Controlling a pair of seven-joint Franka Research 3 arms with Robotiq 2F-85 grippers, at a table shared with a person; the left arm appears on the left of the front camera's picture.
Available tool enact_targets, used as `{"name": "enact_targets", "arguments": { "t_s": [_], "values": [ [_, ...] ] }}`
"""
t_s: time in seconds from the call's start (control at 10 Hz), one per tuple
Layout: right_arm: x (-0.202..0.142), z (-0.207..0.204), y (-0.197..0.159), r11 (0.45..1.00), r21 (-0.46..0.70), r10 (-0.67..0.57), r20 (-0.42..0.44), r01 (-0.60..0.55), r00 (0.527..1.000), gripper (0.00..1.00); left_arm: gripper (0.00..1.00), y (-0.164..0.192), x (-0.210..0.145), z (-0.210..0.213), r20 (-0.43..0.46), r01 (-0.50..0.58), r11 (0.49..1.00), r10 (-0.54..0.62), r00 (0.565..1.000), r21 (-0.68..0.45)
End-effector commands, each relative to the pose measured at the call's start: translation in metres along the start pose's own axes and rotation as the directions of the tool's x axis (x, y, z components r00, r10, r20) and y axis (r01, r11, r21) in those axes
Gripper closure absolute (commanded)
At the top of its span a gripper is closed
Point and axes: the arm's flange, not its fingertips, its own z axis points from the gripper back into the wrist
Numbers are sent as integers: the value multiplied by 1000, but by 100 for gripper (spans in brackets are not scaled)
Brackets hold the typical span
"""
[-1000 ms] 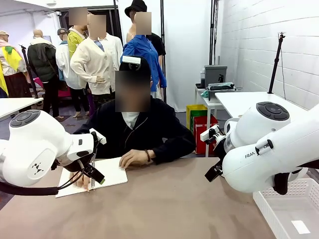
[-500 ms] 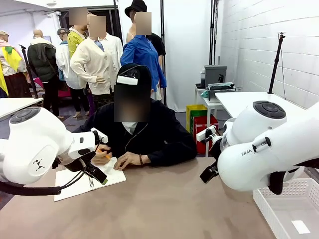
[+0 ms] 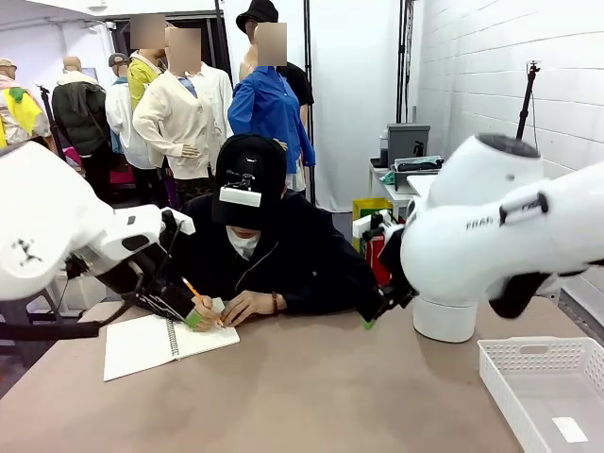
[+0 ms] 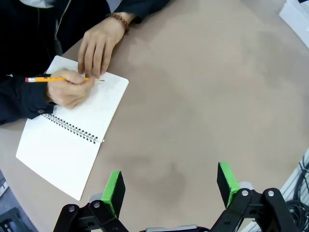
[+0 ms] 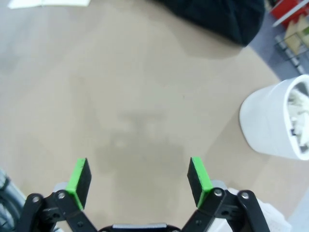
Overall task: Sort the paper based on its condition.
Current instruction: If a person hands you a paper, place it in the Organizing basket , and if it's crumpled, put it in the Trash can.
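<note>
Inside the white bucket [image 5: 270, 126] lie white crumpled pieces [image 5: 298, 110] that look like the paper. My right gripper [image 5: 139, 176] hangs open over the bare brown table [image 5: 145, 87], left of the bucket, with nothing between its green pads. In the front view the right gripper [image 3: 368, 321] is beside the person's elbow. My left gripper [image 4: 170, 182] is open too and empty, above the table near the spiral notebook [image 4: 72, 140]. From the front the left gripper [image 3: 189, 316] is close to the person's writing hand [image 3: 203, 310].
A person [image 3: 269, 255] leans over the notebook [image 3: 156, 344] and writes with a pencil [image 4: 58, 79]. The bucket [image 3: 445, 321] stands at the table's far right. A white lattice tray [image 3: 528, 373] sits at the right front. Several mannequins stand behind.
Both arms have swung upward and back, uncovering the white bucket. The person has bent down over the notebook and started writing. Both grippers stay open.
</note>
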Motion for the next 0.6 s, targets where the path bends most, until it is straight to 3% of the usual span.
{"name": "enact_targets", "arguments": {
  "t_s": [0.0, 0.5],
  "values": [
    [18, 32, -5, 997, 55, 62, 16, -63, 998, 0, 0, 3, 7, 26, 6, 24, 998, -23, 1000, -65],
    [40, 115, -11, 997, 39, 61, 228, -71, 972, 0, 0, 11, 17, 114, 162, 47, 999, -45, 986, -9]
  ]
}}
